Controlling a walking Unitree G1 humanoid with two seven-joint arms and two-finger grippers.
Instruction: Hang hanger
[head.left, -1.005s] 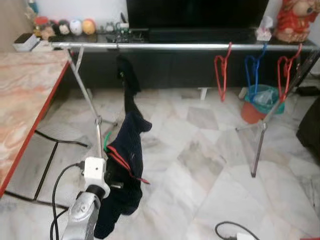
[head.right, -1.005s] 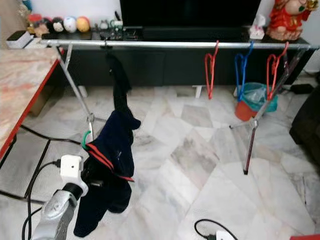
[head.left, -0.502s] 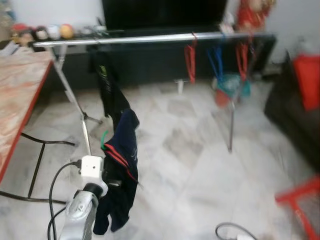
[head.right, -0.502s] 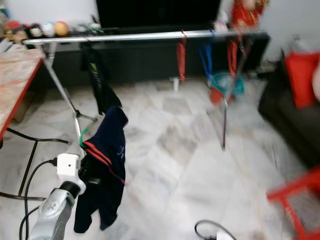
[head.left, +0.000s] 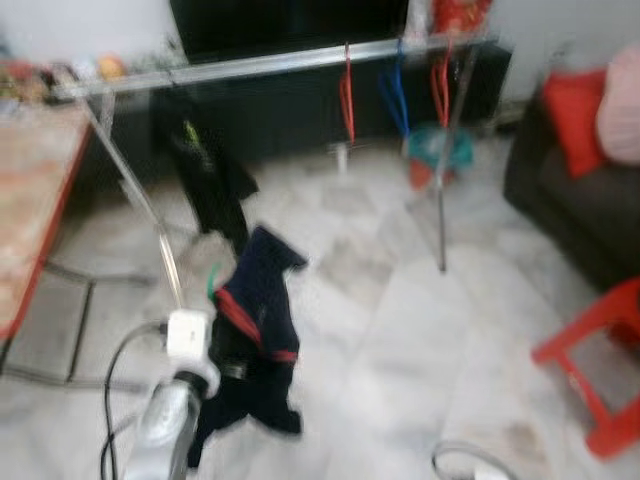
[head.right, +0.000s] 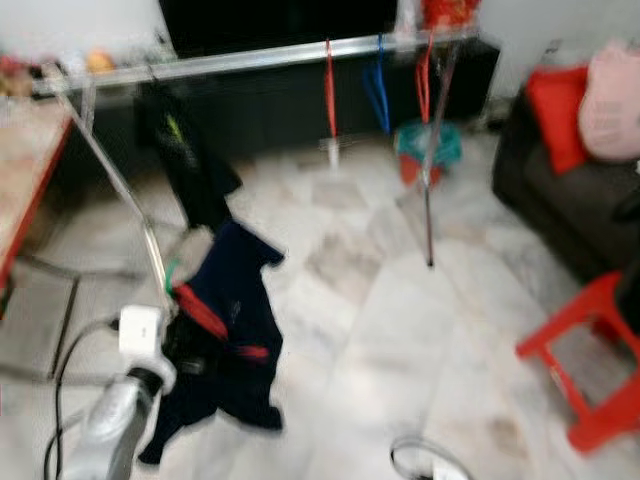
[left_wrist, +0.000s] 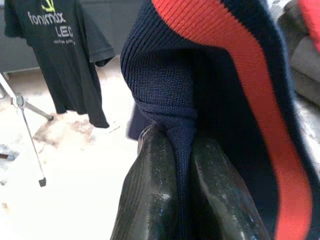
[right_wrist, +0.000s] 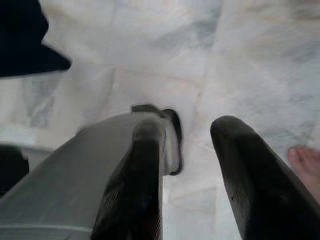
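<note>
My left gripper (left_wrist: 176, 139) is shut on a navy garment (head.left: 255, 340) with a red stripe, held low in front of me. A green hanger hook (head.left: 212, 281) pokes out at the garment's top. Beyond it runs a silver clothes rail (head.left: 270, 65). A black T-shirt (head.left: 205, 170) hangs near the rail's left end, and a red hanger (head.left: 346, 95), a blue hanger (head.left: 393, 90) and another red hanger (head.left: 440, 80) hang further right. My right gripper (right_wrist: 187, 135) hangs open over the marble floor, holding nothing.
A marble-topped table with a red edge (head.left: 35, 200) stands at the left. A red stool (head.left: 595, 370) and a dark sofa (head.left: 560, 215) with a red cushion are at the right. A teal bin (head.left: 440, 152) sits by the rail's right leg. A person's toes (right_wrist: 305, 161) touch the floor.
The whole picture has shifted and blurred: the camera has swung right, bringing in the sofa and the red stool. The navy garment stays in my left gripper, swinging a little.
</note>
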